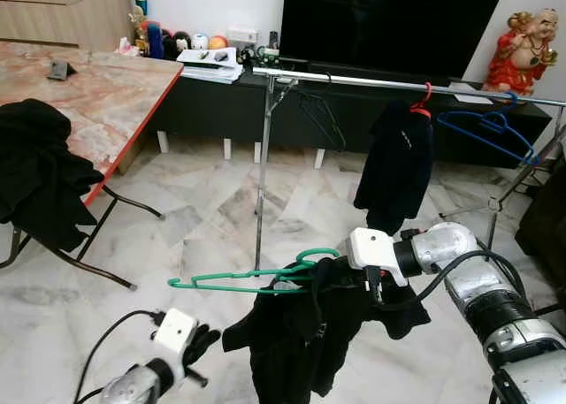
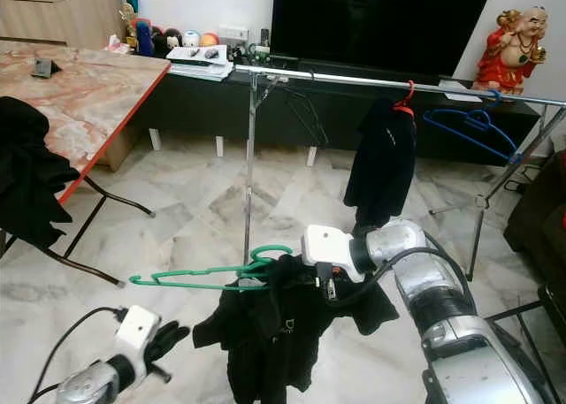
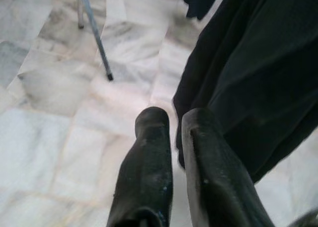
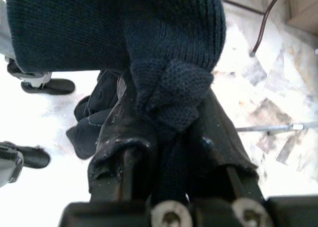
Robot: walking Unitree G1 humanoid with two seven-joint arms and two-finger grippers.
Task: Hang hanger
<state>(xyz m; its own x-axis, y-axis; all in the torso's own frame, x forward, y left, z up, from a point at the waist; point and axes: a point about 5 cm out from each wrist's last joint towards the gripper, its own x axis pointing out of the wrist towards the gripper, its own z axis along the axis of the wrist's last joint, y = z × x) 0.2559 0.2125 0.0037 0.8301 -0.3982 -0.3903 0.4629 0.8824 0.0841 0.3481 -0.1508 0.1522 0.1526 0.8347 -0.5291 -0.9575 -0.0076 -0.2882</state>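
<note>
- The green hanger (image 1: 243,278), a thin wire-like triangular frame, is carried low in the scene at about 6 o'clock, with a dark knitted garment (image 1: 305,333) draped from it.
- The right gripper (image 4: 171,152) is clamped on a bunched fold of the dark knitted garment; the ribbed knit is seen pinched between its black fingers (image 4: 121,147) in the right wrist view.
- The left gripper (image 3: 174,137) is held low at about 7 o'clock; its two rounded black fingers are nearly together, with nothing between them, beside a hanging dark cloth.
- A polished metal rail (image 1: 389,83) is seen at about 1 o'clock, bearing a black wire hanger (image 1: 323,117), a dark garment on a red hook (image 1: 395,161) and a blue hanger (image 1: 491,132).
- The floor (image 1: 203,209) is of glossy veined marble tile.
</note>
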